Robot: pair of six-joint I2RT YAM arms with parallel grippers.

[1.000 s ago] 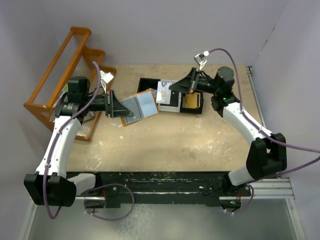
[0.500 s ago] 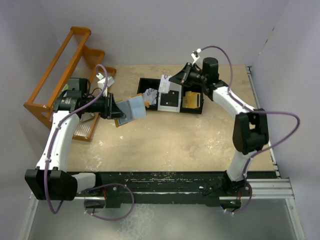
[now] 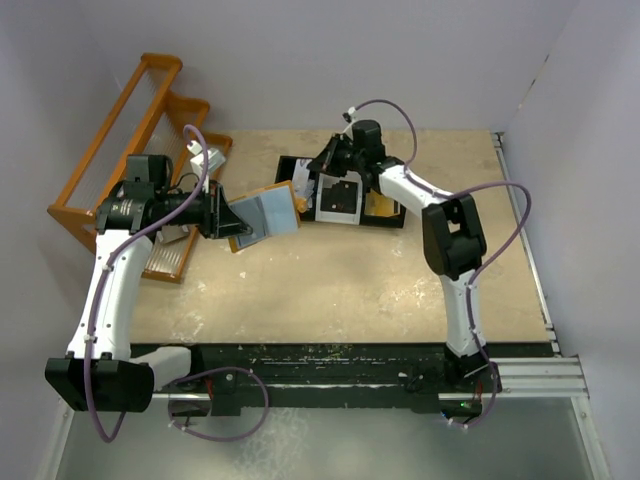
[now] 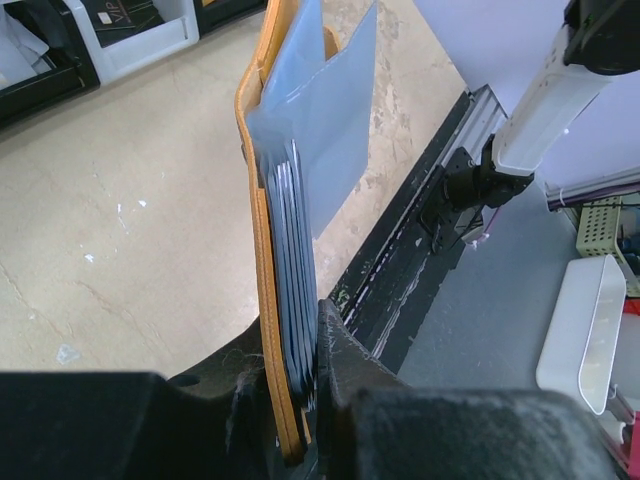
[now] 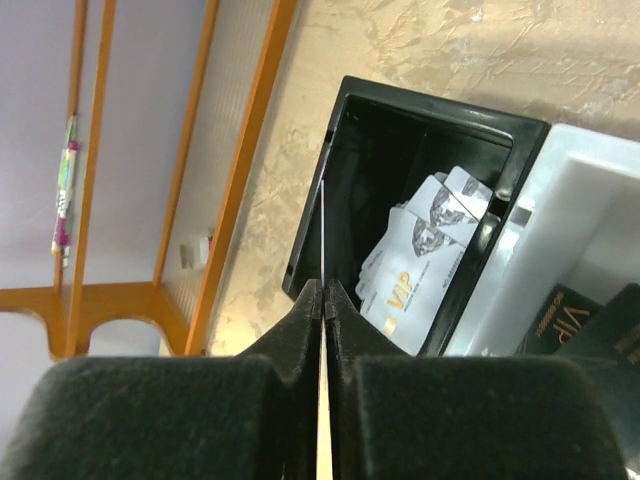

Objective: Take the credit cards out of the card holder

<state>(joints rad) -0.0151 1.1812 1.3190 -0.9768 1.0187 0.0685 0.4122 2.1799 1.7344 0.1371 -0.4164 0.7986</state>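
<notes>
**one card pinched edge-on over the tray's left bin, holder just to its left**

on the table (image 3: pixel 350 290), the black tray (image 3: pixel 392 224) lay at the far middle, its long axis running left to right. the card holder (image 3: pixel 268 213) was lifted clear of the table just left of the tray, opened out and stood on edge. the left gripper (image 4: pixel 305 335) was clamped on one end of it, squeezing the orange cover and a stack of cards (image 4: pixel 290 250) together between its fingers. the right gripper (image 5: pixel 322 292) hovered over the tray's left compartment. its jaws were pressed together on one held card (image 5: pixel 323 225), seen only as a thin line pointing toward that bin. a heap of pale loose cards (image 5: pixel 415 265) already lay inside. judged from this, the drop spot sat straight ahead of the right pincer. the holder, off to that pincer's left and presented by the left arm, was the short reach for the next card.
</notes>
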